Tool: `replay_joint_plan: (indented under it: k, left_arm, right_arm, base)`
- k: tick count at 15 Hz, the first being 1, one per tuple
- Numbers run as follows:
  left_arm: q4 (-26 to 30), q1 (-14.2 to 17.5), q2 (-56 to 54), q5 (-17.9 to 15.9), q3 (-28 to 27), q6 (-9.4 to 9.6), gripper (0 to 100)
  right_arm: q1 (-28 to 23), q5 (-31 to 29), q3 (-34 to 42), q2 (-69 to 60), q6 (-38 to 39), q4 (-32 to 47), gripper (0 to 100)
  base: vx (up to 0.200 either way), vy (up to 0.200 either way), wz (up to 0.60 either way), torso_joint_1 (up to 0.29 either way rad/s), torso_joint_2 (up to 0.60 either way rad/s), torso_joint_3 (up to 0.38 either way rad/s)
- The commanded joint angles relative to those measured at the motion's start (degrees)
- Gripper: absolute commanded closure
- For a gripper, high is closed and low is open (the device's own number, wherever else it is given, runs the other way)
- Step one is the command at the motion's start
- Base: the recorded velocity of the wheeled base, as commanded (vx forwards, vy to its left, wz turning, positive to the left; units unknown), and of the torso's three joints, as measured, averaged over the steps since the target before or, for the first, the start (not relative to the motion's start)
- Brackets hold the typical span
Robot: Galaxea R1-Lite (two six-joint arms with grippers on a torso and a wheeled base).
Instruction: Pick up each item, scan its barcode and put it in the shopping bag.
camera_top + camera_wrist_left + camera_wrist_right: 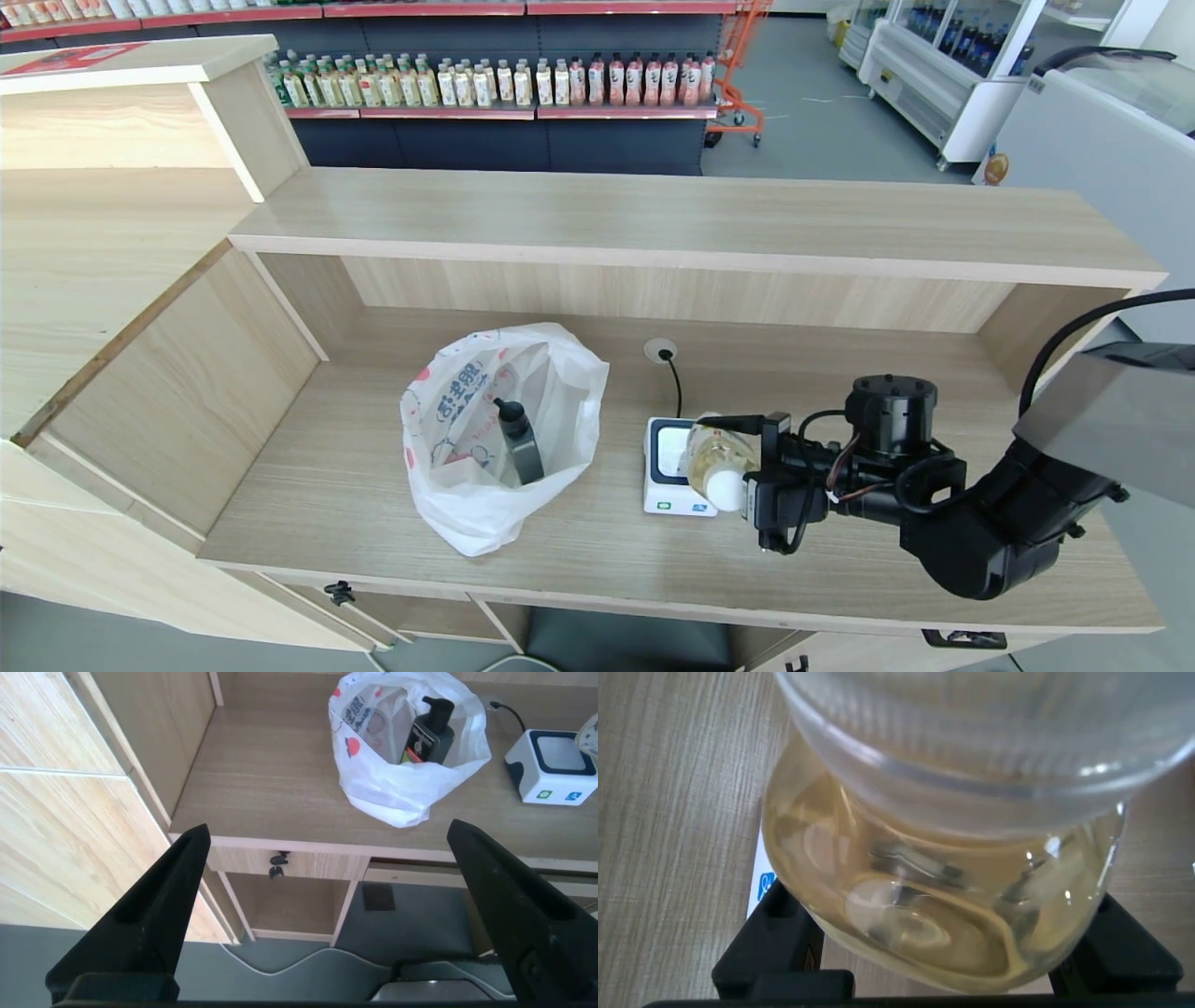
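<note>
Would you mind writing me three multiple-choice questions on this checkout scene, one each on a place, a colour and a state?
1. Where is the black pump bottle? A) in the shopping bag B) on the upper ledge C) on the floor
2. What colour is the cap of the bottle in the right gripper? A) red B) white C) green
3. How is the left gripper? A) shut on the bag B) shut on a bottle C) open, holding nothing
Answers: 1 A, it stands inside the bag's opening; 2 B, the head view shows a white cap; 3 C, its fingers stand wide apart.
</note>
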Motion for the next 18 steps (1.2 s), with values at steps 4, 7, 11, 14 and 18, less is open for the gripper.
replay_joint_plan:
  k: [4,7,11,14,18]
  left_arm:
    - [0.0,0.0,0.0,0.0,0.0,0.04,0]
    - [0.0,0.0,0.0,0.1,0.0,0.04,0]
    - [0.0,0.0,0.0,0.1,0.0,0.04,0]
    - [0.0,0.0,0.0,0.1,0.0,0.04,0]
    - [0.0,0.0,0.0,0.0,0.0,0.04,0]
  right_arm:
    - [0.3,-0.1,-0.4,1.7,-0.2,-1.8,100]
    - [0.5,-0.2,-0.2,2.8,0.0,-4.9,100]
    - [0.7,-0.2,-0.1,3.3,0.0,-5.0,100]
    - [1.1,-0.3,-0.2,3.7,-0.1,-5.1,100]
    - [1.4,-0.4,-0.2,4.4,0.0,-7.7,100]
  base:
    - [0.0,0.0,0.0,0.0,0.0,0.0]
    - [0.0,0.0,0.0,0.0,0.0,0.0]
    - [0.0,0.0,0.0,0.0,0.0,0.0]
    - [0.0,0.0,0.0,0.0,0.0,0.0]
    - [0.0,0.0,0.0,0.0,0.0,0.0]
